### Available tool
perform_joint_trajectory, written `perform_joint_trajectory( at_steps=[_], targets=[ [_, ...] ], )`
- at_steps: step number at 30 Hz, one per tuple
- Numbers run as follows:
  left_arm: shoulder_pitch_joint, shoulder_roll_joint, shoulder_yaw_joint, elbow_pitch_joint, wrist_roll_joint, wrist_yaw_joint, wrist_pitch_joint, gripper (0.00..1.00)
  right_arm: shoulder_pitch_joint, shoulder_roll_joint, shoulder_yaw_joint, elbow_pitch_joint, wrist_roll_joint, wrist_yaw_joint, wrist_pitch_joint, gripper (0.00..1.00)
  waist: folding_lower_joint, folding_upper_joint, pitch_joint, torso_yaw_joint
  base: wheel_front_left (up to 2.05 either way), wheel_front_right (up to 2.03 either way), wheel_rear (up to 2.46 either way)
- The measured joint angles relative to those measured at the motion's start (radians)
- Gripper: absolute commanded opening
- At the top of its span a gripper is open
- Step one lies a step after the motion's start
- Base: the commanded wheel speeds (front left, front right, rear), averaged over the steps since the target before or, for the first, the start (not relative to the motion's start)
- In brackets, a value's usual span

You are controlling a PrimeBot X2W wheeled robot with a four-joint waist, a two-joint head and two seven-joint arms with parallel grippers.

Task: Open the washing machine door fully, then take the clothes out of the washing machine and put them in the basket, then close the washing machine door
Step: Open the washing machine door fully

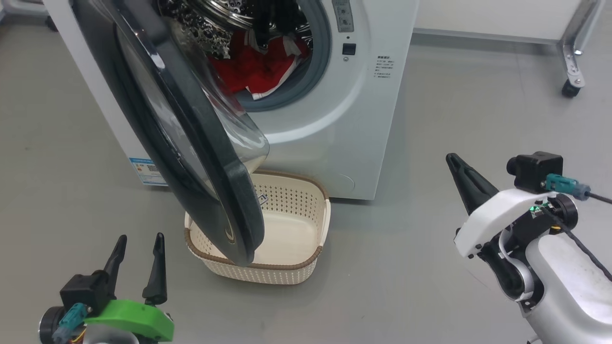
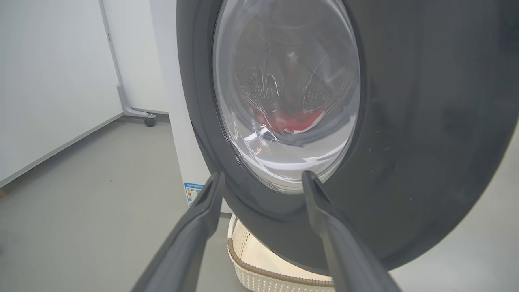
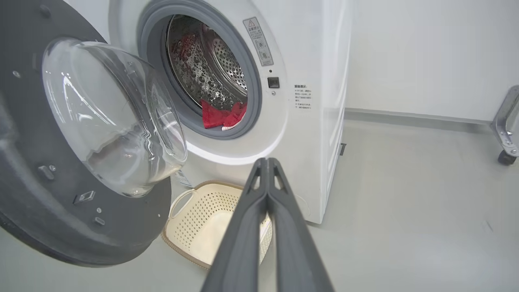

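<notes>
Grey floor (image 1: 406, 286) spreads out around me; nearest, my left tool (image 1: 141, 236) hangs low with its fingers spread wide and nothing between them, aimed at the outer face of the washing machine door (image 1: 205, 157); my right tool (image 1: 454, 160) is clenched tight on nothing, well apart to the right and looking toward the drum mouth. Next out, the basket (image 1: 287, 276) sits empty on the floor just before the washing machine (image 1: 344, 143); the door stands roughly half swung with its lower edge over the basket's left part, perhaps clear of the rim, though I cannot be sure from here. Farthest, the clothes (image 1: 253, 67) lie red in the drum bottom, against the gasket lip. I judge the first step is in hand: the door is not yet fully open; the next move calls for driving it wider, probably from its inner face or free edge, before I reach for the clothes.
</notes>
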Motion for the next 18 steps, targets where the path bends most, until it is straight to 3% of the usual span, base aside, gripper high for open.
perform_joint_trajectory(
  at_steps=[10, 17, 18],
  targets=[
    [0.026, 0.000, 0.025, -0.031, 0.007, 0.000, 0.000, 1.00, 0.126, -0.020, -0.015, -0.017, -0.113, -0.093, -0.175, 0.00, 0.0000, 0.0000, -0.027, -0.072, 0.00, 0.00, 0.00],
    [0.027, -0.001, 0.024, -0.046, 0.018, 0.000, 0.000, 1.00, 0.196, -0.019, -0.051, -0.014, -0.117, -0.110, -0.246, 0.00, 0.0000, 0.0000, -0.026, -0.099, 0.00, 0.00, 0.00],
    [0.027, -0.002, 0.024, -0.046, 0.018, 0.000, 0.000, 1.00, 0.205, -0.017, -0.056, -0.014, -0.117, -0.110, -0.255, 0.27, 0.0000, 0.0000, -0.024, -0.100, 0.00, 0.00, 0.00]
  ],
)
